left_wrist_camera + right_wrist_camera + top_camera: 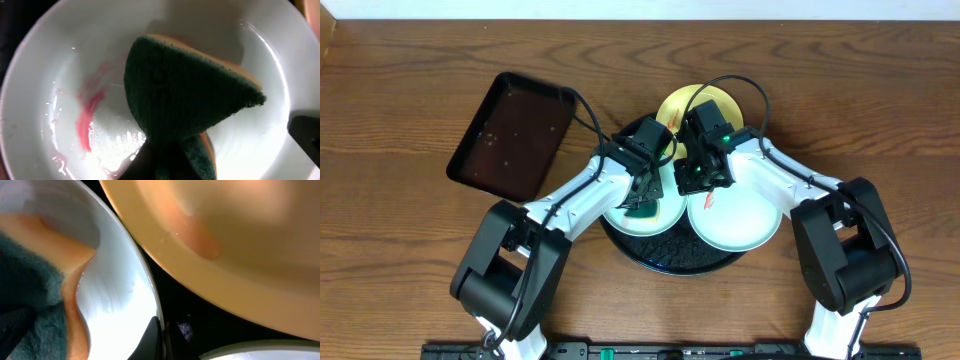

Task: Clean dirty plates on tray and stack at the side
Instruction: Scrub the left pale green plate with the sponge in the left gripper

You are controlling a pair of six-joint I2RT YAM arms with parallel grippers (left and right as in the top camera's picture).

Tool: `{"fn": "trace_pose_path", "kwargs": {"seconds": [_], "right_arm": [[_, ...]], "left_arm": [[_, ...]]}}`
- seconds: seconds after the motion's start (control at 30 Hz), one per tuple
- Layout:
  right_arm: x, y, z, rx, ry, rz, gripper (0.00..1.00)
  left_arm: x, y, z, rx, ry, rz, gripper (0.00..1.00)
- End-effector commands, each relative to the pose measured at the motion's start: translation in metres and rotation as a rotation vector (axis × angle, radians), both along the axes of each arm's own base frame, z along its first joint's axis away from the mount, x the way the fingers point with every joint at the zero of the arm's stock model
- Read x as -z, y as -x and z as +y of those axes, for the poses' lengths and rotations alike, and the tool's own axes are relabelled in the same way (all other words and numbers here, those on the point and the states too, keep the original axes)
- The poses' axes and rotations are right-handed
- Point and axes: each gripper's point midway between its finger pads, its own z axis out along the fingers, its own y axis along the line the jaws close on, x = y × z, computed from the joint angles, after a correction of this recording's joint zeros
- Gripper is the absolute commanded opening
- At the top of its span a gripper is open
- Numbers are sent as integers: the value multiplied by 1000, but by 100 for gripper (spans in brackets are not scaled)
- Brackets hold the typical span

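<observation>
tray (pixel 670 265) crowded, rims nearly meeting, little room; left gripper (pixel 645 205) pinches rough green sponge (pixel 190 95) on glossy pink-smeared plate (pixel 45 85); right gripper (pixel 700 185) at its rim, spread unclear

Robot lab tabletop rig, not a home kitchen: bare brown wood-grain table (pixel 400 60) fills frame, pale wall strip (pixel 720 8) along top edge, black-and-white robot arms, left (pixel 575 195) and right (pixel 790 180), mounted on black rail (pixel 720 352) at bottom edge.
</observation>
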Motion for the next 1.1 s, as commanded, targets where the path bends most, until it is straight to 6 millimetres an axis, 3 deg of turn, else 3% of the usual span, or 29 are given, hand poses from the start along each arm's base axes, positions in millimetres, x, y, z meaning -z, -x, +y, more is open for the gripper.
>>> {"fn": "trace_pose_path", "kwargs": {"seconds": [0.0,0.1,0.27,0.53,0.67,0.9,1.07], "right_arm": [[6,3,-9,-9,59,1,1],[6,3,-9,-9,59,1,1],[6,3,-8,-9,58,1,1],[6,3,-8,-10,58,2,1],[6,3,-8,-7,55,4,1],[6,4,-8,-7,55,5,1],[6,3,-8,-6,55,5,1]], "left_arm": [[14,11,45,-31,-195,9,7],[1,7,56,-43,-253,-37,7],[-15,3,51,-47,-208,-78,8],[-24,0,-17,23,150,-52,7],[-17,-2,-25,33,180,-40,8],[8,-5,-3,92,67,-20,7],[12,-2,57,32,-209,-12,8]]}}
